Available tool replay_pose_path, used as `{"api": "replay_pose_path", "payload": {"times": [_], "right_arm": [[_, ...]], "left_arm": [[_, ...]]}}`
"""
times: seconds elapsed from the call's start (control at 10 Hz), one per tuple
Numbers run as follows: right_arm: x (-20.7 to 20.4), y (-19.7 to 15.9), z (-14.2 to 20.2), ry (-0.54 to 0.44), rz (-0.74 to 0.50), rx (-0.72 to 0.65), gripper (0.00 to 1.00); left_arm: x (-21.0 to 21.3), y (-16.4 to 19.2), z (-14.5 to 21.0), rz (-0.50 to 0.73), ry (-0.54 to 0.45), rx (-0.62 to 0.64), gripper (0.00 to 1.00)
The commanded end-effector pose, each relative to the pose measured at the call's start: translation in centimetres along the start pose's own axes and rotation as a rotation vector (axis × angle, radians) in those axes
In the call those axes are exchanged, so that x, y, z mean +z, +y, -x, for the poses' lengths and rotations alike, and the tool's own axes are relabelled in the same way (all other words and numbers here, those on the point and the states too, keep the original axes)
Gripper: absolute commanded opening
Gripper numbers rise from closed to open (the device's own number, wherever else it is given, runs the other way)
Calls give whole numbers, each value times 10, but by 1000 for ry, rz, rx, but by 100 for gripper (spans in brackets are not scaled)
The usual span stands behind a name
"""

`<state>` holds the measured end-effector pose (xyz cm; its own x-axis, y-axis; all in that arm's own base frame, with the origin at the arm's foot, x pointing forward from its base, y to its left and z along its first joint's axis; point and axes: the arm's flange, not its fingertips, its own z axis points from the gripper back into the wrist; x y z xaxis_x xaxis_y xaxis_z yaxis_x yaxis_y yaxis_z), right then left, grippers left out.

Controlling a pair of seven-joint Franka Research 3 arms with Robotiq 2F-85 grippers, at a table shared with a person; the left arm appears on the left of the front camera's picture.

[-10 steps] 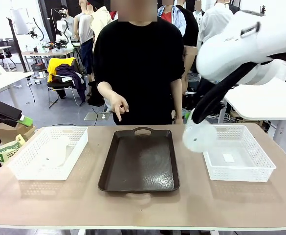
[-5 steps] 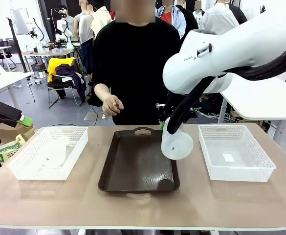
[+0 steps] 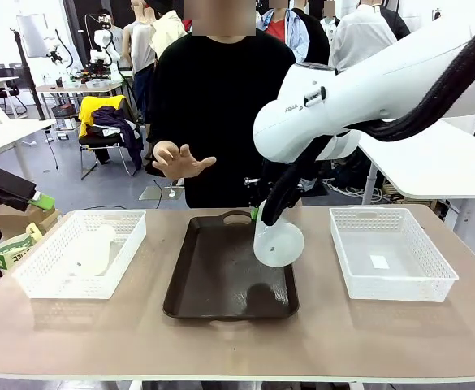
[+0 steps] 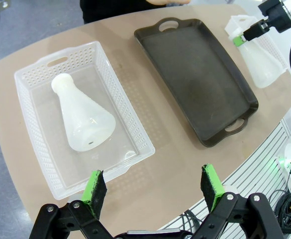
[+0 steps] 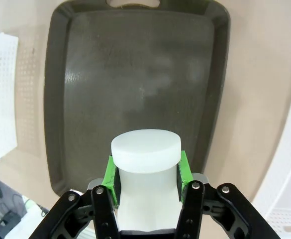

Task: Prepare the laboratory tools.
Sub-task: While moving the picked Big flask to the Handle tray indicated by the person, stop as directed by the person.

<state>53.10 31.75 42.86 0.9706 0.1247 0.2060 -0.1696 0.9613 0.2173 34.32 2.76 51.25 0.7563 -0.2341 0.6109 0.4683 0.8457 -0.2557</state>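
Left basket (image 3: 62, 288), at 9 o'clock of the tray: the lying flask (image 4: 83, 117) rests on its side inside, untouched. The left end effector (image 4: 151, 188) hovers over the tabletop (image 4: 175, 164) edge near that basket, jaws spread wide with nothing between them.

Tray (image 3: 217, 276), centre: bare. The person's hand (image 3: 180, 160) is raised and open beyond its 12 o'clock handle (well apart from the arm).

Held flask (image 3: 278, 242): the right end effector (image 5: 145, 175) is clamped on the neck just under the mouth, green pads (image 5: 111, 175) pressed to both sides. The base hangs over the tray's 3 o'clock side, judged not yet touching.

Right basket (image 3: 395, 286), at 3 o'clock of the tray: a small white patch shows on its floor.

Step in hand, as judged: stand the held flask on the tray. Descend straight with the base level. Land inside the raised rim, not on it, since the base hangs close to the 3 o'clock edge. Release only once the base bears fully. Keep the 9 o'clock half free for the lying flask.
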Motion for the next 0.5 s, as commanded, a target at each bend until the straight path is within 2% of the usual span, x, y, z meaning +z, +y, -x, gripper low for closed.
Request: {"api": "replay_pose_path", "payload": {"times": [0.0, 0.4], "right_arm": [[-2, 3, -10, 7, -1, -35, 0], [-4, -1, -6, 3, -7, -15, 0]], "left_arm": [[1, 3, 1, 5, 0, -11, 100], [1, 3, 1, 5, 0, -11, 100]]}}
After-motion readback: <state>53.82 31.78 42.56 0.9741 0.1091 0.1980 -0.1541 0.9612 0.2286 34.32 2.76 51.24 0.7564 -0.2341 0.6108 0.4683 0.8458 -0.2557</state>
